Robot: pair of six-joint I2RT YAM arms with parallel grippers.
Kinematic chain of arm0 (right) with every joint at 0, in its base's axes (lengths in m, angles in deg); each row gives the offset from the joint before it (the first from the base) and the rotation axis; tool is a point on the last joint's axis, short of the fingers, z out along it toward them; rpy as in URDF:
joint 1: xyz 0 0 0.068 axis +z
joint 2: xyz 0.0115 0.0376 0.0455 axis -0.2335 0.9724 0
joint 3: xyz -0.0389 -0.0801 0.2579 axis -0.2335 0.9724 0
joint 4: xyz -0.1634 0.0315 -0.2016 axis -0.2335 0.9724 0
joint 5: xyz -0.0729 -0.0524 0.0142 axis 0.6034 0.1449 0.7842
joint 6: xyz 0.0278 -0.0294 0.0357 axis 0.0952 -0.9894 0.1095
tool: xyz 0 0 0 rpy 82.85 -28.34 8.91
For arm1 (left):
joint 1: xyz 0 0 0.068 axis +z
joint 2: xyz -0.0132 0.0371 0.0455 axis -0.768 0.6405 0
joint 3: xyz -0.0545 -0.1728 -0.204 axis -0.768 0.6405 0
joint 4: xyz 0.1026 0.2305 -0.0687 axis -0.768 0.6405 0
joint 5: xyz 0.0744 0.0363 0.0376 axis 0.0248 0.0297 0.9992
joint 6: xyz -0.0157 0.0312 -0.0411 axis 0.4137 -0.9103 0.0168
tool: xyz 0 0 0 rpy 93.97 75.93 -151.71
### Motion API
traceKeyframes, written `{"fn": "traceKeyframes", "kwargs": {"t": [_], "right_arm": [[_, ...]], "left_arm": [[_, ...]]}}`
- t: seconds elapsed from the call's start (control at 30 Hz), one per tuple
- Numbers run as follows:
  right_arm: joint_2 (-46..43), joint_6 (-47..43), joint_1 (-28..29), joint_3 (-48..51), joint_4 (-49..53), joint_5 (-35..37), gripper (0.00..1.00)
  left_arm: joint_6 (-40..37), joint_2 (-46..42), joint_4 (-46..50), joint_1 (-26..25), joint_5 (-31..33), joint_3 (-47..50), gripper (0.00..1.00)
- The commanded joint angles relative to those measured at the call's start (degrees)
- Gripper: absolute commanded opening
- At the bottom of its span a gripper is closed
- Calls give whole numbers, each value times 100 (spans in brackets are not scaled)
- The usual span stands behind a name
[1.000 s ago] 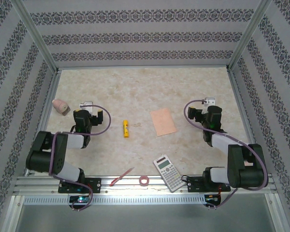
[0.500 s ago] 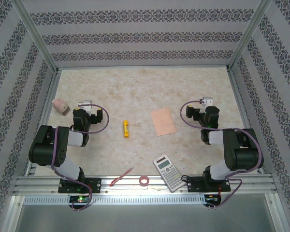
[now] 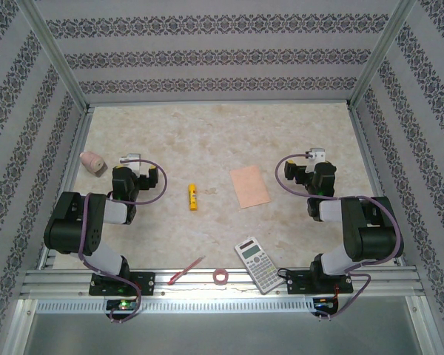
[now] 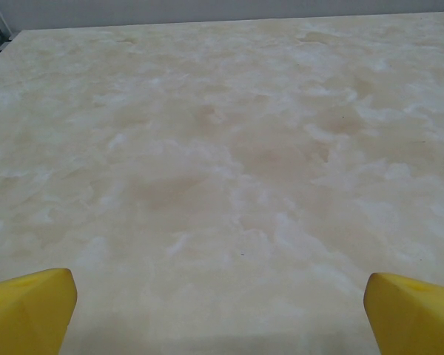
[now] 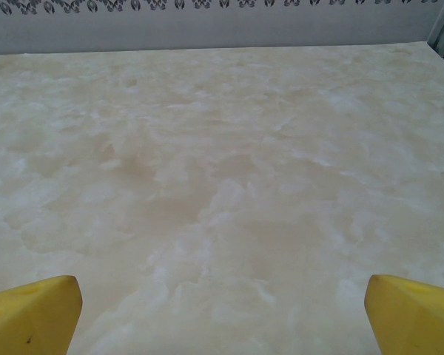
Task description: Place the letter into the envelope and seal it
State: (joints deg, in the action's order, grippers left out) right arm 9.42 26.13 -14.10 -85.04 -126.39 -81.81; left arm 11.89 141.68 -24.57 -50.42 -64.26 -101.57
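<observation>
Your left gripper (image 4: 222, 314) and right gripper (image 5: 222, 314) stand spread and empty, and the flat peach paper envelope (image 3: 250, 186) lies closed between them, so the task looks finished.

The envelope (image 3: 250, 186) lies near the middle of the table (image 3: 207, 133), the glue stick (image 3: 193, 197) to its left. At the near edge sits the calculator (image 3: 257, 264), with the tape roll (image 3: 222, 276) and then the pen (image 3: 186, 271) to its left.
</observation>
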Motion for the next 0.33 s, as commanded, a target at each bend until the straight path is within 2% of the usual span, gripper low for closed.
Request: {"fn": "traceKeyframes", "kwargs": {"t": [0.0,0.3], "right_arm": [[-49,-94,24,-30,-207,-83,98],[-47,-113,38,-29,-205,-47,98]], "left_arm": [[54,1,-213,78,-78,-83,100],[49,0,-209,78,-82,-83,100]]}}
